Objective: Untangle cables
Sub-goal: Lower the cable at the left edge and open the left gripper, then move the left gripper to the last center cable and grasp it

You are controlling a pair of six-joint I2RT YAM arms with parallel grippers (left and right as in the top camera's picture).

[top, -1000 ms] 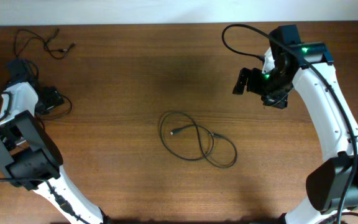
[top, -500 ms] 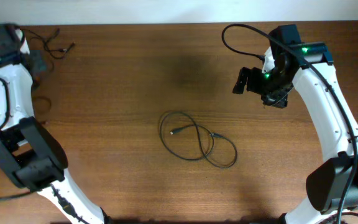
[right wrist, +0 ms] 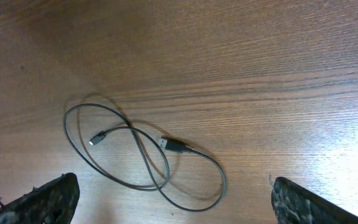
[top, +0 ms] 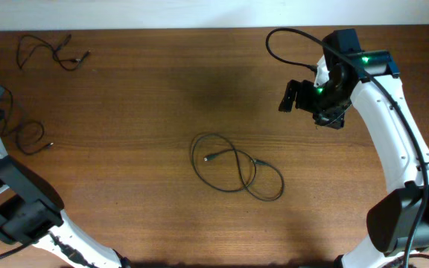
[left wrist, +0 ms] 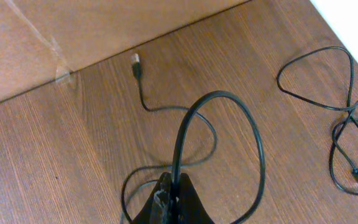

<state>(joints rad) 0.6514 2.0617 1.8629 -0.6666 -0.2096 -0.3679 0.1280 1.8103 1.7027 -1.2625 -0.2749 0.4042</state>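
Three thin black cables lie apart on the brown wooden table. My left gripper (left wrist: 178,186) is shut on a raised loop of one cable (left wrist: 225,99), whose plug (left wrist: 136,61) rests near the table's edge. In the overhead view this cable (top: 28,138) trails by the far left edge. A second cable (top: 51,50) lies at the back left, also visible from the left wrist (left wrist: 344,118). The third cable (top: 237,167) forms loose crossed loops mid-table. My right gripper (right wrist: 179,202) hovers open above that cable (right wrist: 148,149), its fingers (right wrist: 48,199) wide apart and holding nothing.
A white wall runs along the table's back edge (top: 162,28). The table's left edge (left wrist: 61,71) lies close to the held cable, with a lighter brown surface beyond it. The right arm (top: 389,126) reaches along the right side.
My left gripper went from open to shut on the left cable, and the arm swung out to the table's left edge, dragging that cable left. The right arm and middle cable stayed still.
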